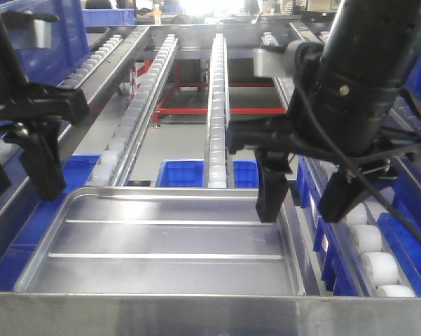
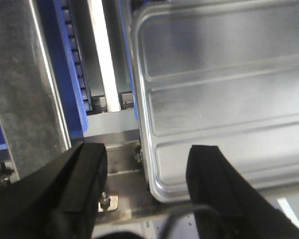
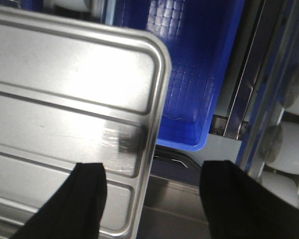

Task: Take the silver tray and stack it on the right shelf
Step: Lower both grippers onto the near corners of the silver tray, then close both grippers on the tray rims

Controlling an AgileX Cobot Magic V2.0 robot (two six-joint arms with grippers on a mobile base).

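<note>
— Steel front lip [image 1: 210, 318] comes nearest. Just behind it the silver tray [image 1: 168, 241] lies flat on the near end of a roller rack.
— And the grippers?
— The left gripper [image 2: 148, 159] is spread wide astride the tray's left rim, and the right gripper [image 3: 154, 172] is likewise astride the right rim. Neither has hold of anything.
— So this is the grasp?
— I'd judge so. Next, both should close on the rims together and lift level to clear the lip. Whether this rack or the roller rail [image 1: 380, 268] off to the right is the right shelf, I can't tell.
— Beyond?
— White roller rails [image 1: 217, 98] run away from us, with blue bins [image 1: 182, 171] beneath.
</note>
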